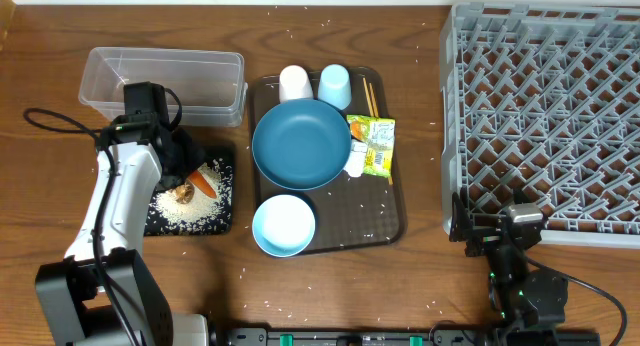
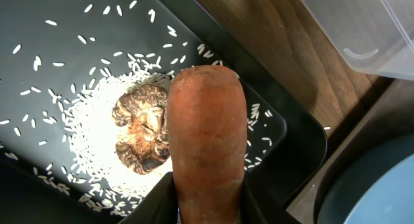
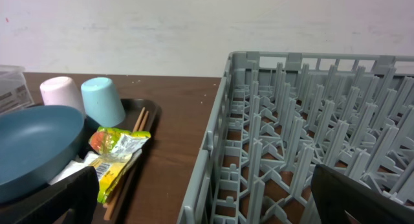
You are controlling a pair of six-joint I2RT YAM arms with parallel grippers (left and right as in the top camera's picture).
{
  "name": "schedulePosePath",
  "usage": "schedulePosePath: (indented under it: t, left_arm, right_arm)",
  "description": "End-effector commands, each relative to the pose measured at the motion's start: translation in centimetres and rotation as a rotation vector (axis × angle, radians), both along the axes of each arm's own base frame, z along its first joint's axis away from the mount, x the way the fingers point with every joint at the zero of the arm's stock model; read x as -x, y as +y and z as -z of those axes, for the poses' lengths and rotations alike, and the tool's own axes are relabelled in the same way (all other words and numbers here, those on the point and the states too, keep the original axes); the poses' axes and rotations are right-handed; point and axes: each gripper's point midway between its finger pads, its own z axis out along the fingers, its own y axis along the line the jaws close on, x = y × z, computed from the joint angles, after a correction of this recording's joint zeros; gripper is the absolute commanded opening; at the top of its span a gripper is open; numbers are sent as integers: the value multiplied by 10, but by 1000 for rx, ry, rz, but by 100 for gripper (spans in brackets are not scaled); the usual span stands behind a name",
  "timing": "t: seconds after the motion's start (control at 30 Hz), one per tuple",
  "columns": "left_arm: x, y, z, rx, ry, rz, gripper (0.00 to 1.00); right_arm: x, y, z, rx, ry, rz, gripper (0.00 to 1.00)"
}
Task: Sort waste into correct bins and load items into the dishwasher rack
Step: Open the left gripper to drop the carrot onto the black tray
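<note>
Rack (image 1: 545, 106) empty; right gripper (image 3: 206, 195) wide open at its near edge, idle. Black tray (image 2: 294, 130) sits below left gripper (image 1: 183, 174), clenched on carrot (image 2: 207, 140), over lump (image 2: 142, 136) & rice (image 2: 90, 120). Lower first, then release gently so grains don't scatter.

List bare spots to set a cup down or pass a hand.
Free: wood strip between serving tray and rack; table front below the serving tray. Crowded: serving tray, packed around the blue plate except at the tray's bare front right; black tray, with the left arm over it.
</note>
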Motion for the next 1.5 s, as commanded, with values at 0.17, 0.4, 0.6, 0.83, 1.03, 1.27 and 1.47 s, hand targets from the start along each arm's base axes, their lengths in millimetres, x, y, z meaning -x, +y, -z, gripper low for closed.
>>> schedulePosePath:
  t: [0.17,0.4,0.6,0.83,1.03,1.27,1.47]
  left_arm:
    - [2,3,3,-8,13,-16,29]
    - [1,5,3,-16,11,-18,40]
    - [4,12,6,-57,29,-28,40]
    - [10,10,8,-49,53,-27,40]
    - [22,7,-7,-41,54,-25,40]
    - [24,-45,-59,179,-137,193,40]
    - [28,-106,-115,378,-364,472,68]
  right_arm:
    - [0,-6,0,-13,2,25,99]
    - [0,-6,0,-13,2,25,99]
    - [0,-6,0,-13,2,25,99]
    - [0,-6,0,-13,2,25,99]
    - [0,-5,0,-13,2,25,99]
    - [0,-6,1,-13,2,25,99]
    - [0,-6,0,-13,2,25,99]
